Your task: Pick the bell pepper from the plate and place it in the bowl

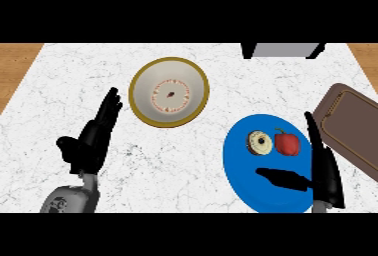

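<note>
Counter (88,75) carried it all: blue plate (244,175) front right, gold-rimmed bowl (148,80) well apart, up-left. Right hand (325,170) hung over the plate's right rim, fingers straight, thumb spread wide, holding nothing; likely pre-grasp. Left hand (92,140) rested open at left. Plate held the red bell pepper (287,144), with a bagel-like ring (259,142) just beside it. Bowl had no pepper yet.

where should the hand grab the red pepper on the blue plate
Take the pepper across its round red body, clear of the stem, coming from above and from the right. A ring-shaped roll lies close on its left, while the open right hand stands on that free side, over the right edge of the plate.
</note>
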